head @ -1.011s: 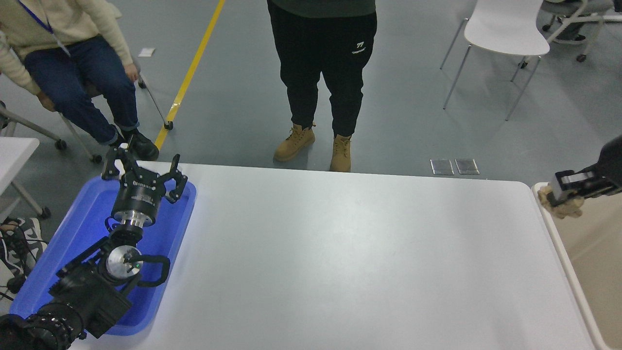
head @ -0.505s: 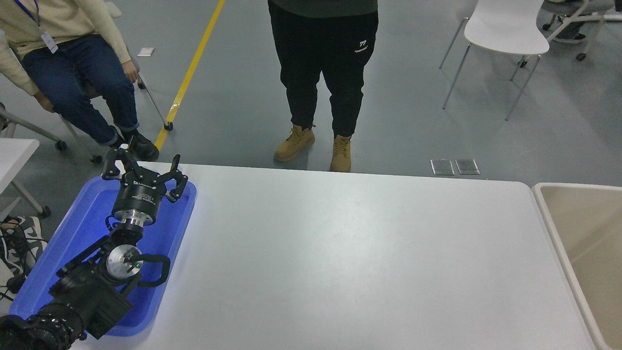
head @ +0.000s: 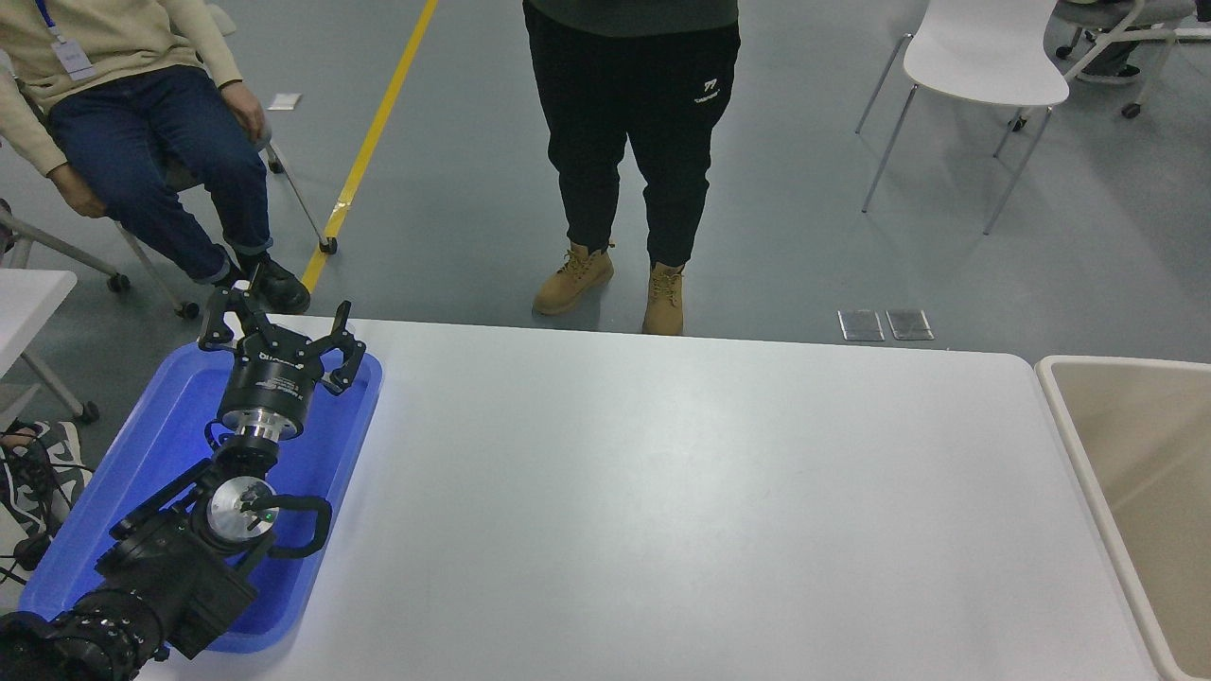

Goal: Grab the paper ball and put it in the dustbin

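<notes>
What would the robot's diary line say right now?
left gripper: open, parked over blue tray | right arm: out of view | paper ball: not visible | dustbin: beside white table

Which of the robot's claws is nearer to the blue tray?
The left. The left claw hangs open over the far end of the blue tray. The right claw is out of view, so it can't be placed, but nothing of it is near the tray.

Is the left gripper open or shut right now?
Open: the left gripper has its fingers spread wide above the blue tray, holding nothing.
</notes>
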Controlling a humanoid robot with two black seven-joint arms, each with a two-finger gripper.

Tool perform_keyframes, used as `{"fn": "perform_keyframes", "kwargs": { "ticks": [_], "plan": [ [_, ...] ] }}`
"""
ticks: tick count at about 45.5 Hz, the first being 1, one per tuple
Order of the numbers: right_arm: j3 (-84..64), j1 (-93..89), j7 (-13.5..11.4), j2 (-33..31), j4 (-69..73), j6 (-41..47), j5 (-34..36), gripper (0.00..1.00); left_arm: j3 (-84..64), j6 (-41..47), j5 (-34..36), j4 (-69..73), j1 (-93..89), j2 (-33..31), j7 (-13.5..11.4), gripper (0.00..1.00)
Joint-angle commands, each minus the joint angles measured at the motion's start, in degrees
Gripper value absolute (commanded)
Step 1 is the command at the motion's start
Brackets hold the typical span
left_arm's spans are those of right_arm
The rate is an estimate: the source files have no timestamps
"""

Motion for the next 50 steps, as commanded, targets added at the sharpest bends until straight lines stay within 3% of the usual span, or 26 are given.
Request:
{"fn": "perform_keyframes", "kwargs": {
  "ticks": [1,15,34,37,39,44,45,50],
  "plan": [
    [5.6,-7.3,-5.2,3.6,-4.0,-8.1,9.3,0.00,0.0,0.0,0.0,0.0,0.0,0.0,-0.1,1.00],
    [20.5,-11.8,-13.0,10.8,-3.8,-21.7,15.0,0.00,0.0,0.0,0.0,0.0,0.0,0.0,-0.1,1.00],
    [40.7,-15.0,-14.4,15.7,-3.5,-29.8,15.2,0.01,0.0,0.1,0.0,0.0,0.0,0.0,0.0,1.00],
    [41.5,-15.3,-14.4,15.7,-3.5,-30.4,16.5,0.10,0.0,0.1,0.0,0.1,0.0,0.0,-0.1,1.00],
    [41.5,-15.5,-14.4,15.9,-3.5,-30.9,17.9,0.23,0.0,0.1,-0.1,0.0,0.0,0.0,-0.1,1.00],
    [41.5,-15.6,-14.4,15.9,-3.5,-31.0,21.7,0.79,0.0,0.1,0.0,0.1,0.0,0.0,-0.1,1.00],
    [41.5,-15.6,-14.4,15.8,-3.5,-31.0,22.2,0.97,0.0,0.1,0.0,0.1,0.0,0.0,0.0,1.00],
    [41.6,-15.5,-14.4,15.7,-3.5,-31.0,22.9,1.00,0.0,0.1,0.0,0.0,0.0,0.0,-0.1,1.00]
  ]
}}
